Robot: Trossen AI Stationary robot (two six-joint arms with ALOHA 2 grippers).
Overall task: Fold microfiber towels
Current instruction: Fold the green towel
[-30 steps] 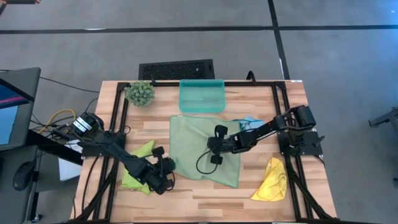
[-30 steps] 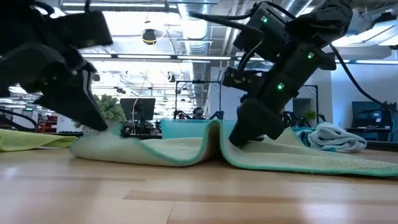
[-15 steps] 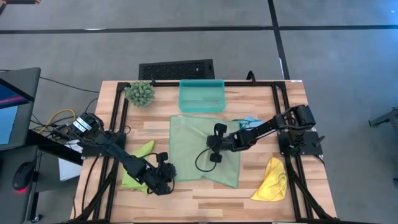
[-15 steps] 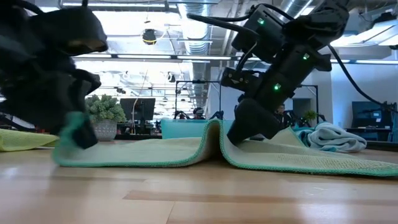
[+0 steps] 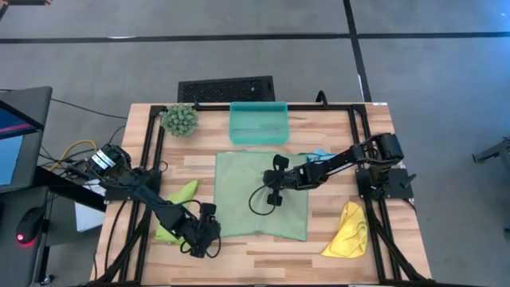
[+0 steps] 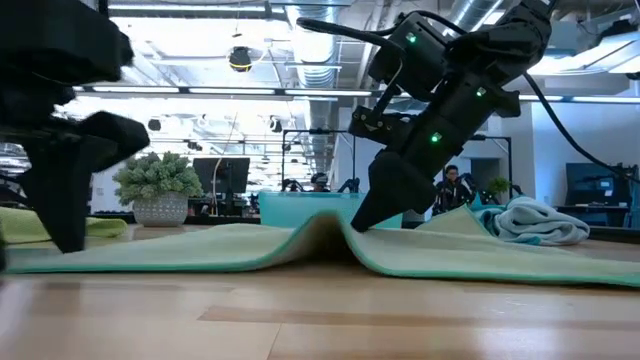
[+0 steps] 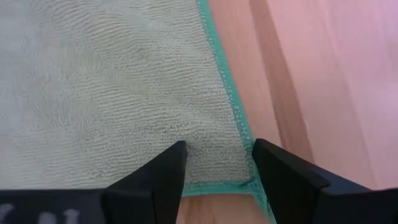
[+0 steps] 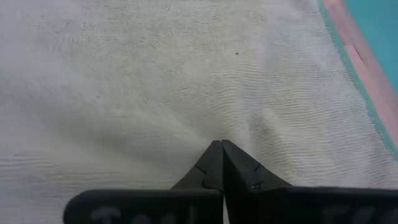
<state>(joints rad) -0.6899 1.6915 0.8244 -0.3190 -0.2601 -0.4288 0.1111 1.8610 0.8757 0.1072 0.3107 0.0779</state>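
Jaws: left gripper (image 7: 216, 163) spread over sage towel (image 5: 255, 187) corner; right gripper (image 8: 221, 163) pinched shut mid-towel.

Ribbed matt cloth towel (image 5: 261, 195); wood table (image 5: 335, 131)

The pale wooden slatted table (image 5: 247, 251) carried a sage green square cloth (image 5: 239, 191) at its centre. A lime green cloth (image 5: 182, 198) lay left, a crumpled yellow cloth (image 5: 347, 231) right. At the far edge sat a teal plastic tray (image 5: 258, 123) and a spiky green plant ball (image 5: 180, 119).

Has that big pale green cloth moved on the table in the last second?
Yes. The pale green towel has its near-left corner pulled out toward the table's front edge, flattening it.
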